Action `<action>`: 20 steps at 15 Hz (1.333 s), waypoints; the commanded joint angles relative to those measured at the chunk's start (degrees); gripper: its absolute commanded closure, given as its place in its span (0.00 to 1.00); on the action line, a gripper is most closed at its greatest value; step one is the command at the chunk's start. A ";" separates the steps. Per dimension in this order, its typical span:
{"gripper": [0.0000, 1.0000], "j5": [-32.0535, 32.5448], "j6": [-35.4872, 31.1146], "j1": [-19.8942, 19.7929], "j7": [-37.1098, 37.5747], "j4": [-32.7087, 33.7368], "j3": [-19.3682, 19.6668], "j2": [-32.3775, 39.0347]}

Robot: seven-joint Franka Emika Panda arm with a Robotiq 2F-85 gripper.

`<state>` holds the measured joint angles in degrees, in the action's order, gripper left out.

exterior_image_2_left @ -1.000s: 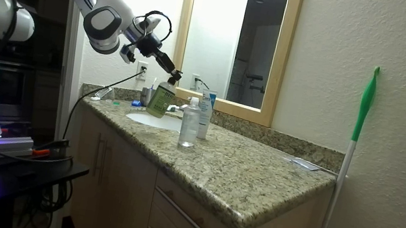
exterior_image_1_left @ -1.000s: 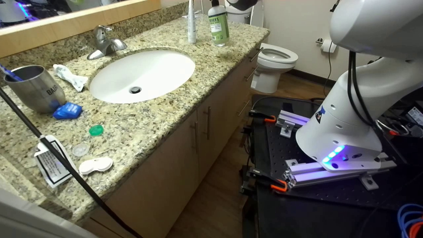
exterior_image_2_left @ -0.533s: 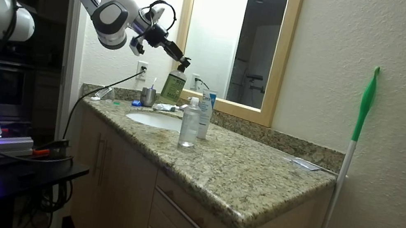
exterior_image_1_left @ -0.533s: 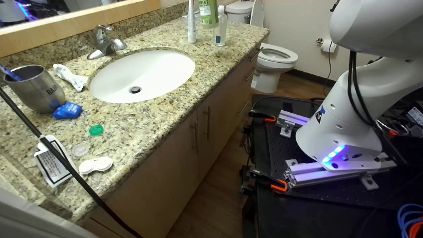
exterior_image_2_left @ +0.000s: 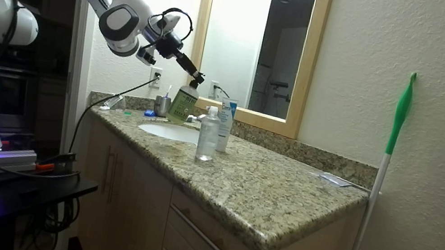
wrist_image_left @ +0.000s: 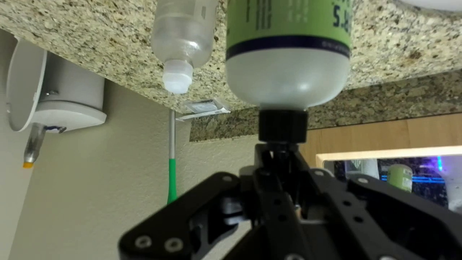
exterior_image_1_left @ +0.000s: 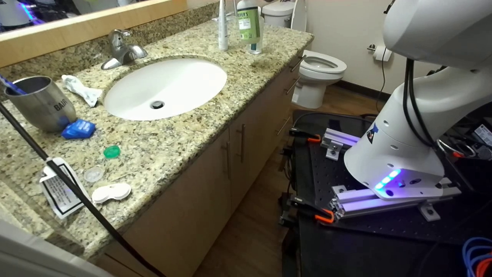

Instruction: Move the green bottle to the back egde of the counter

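Note:
The green bottle (exterior_image_1_left: 249, 25) is a soap bottle with a green label and black pump top. It hangs tilted in the air over the speckled counter (exterior_image_2_left: 248, 184), by the sink, as an exterior view (exterior_image_2_left: 183, 105) shows. My gripper (exterior_image_2_left: 199, 78) is shut on its black pump top, and the bottle's base is off the surface. In the wrist view the bottle (wrist_image_left: 288, 68) fills the upper middle, its black neck touching the fingertips of my gripper (wrist_image_left: 277, 155). The gripper is above the frame in an exterior view. The bottle's base is out of the wrist view.
A clear bottle (exterior_image_2_left: 207, 138) and a white tube (exterior_image_2_left: 225, 125) stand on the counter close to the held bottle. The oval sink (exterior_image_1_left: 169, 88) has a faucet (exterior_image_1_left: 125, 50) behind it. A metal cup (exterior_image_1_left: 42, 102) and the mirror frame (exterior_image_2_left: 313, 58) are nearby.
The gripper and the held green bottle rose and moved toward the mirror, then sank partway back. The bottle now hides part of the clear bottle in an exterior view. The counter items have not moved.

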<state>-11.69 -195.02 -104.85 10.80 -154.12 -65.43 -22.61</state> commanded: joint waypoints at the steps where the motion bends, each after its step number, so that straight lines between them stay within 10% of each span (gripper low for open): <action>1: 0.96 -5.20 -6.61 -6.40 5.02 -0.54 -8.24 -7.49; 6: 0.96 -16.16 -3.75 -10.24 11.61 1.07 -17.64 -18.96; 10: 0.86 -15.56 -2.29 -6.48 11.27 1.10 -14.53 -15.75; 14: 0.96 -15.80 -2.06 -6.48 12.12 0.02 -14.51 -17.65; 20: 0.96 -24.46 -2.87 -6.64 19.96 -2.12 -20.87 -29.56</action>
<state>-32.20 -197.88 -111.28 25.56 -153.52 -82.48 -42.70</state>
